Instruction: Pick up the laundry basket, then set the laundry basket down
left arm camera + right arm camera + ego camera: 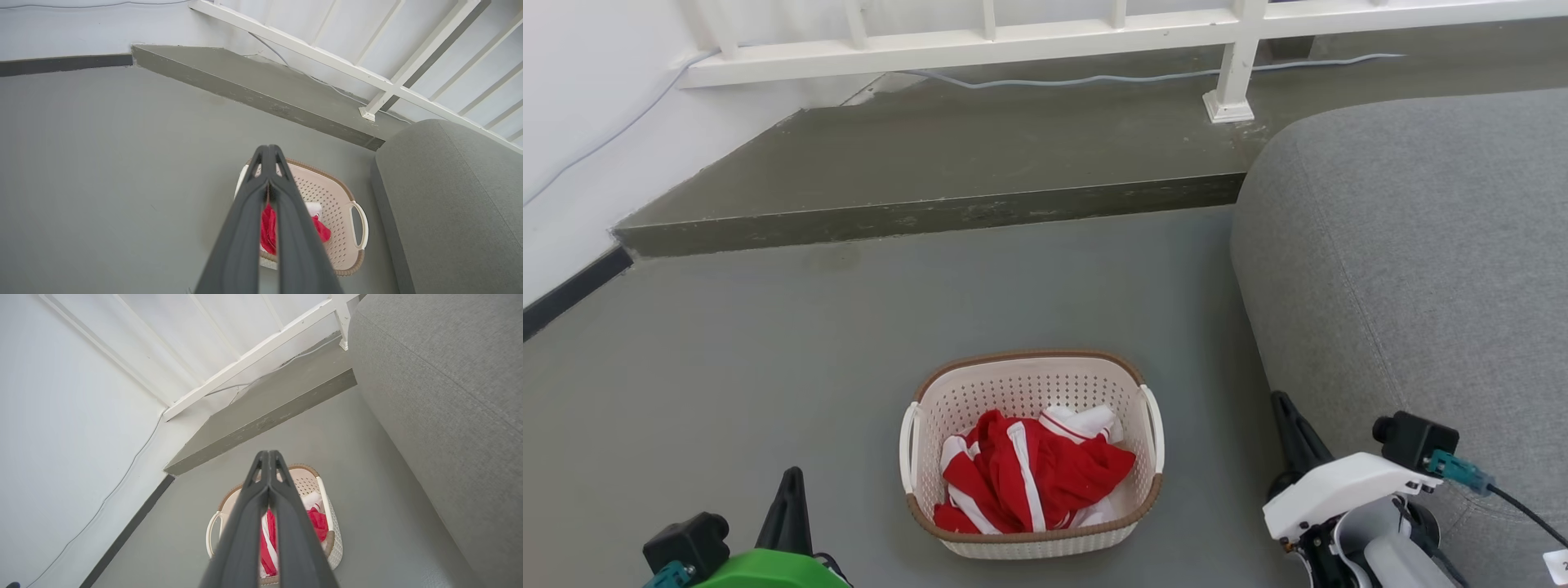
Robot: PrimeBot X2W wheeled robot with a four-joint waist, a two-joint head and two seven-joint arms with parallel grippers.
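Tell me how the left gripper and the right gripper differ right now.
The left gripper sits on a green housing; the right gripper sits on a white housing. The left gripper is to the left of the laundry basket; the right gripper is to its right, close beside the grey sofa. Shared: both are dark, shut and empty, and neither touches the basket.

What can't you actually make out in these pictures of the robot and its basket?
- Head view: the floor of the laundry basket, buried under the red-and-white clothes.
- Left wrist view: the middle of the laundry basket, behind the shut left hand.
- Right wrist view: much of the clothes, behind the shut right hand.
- Head view: how far the grey sofa extends, cut off by the right edge.
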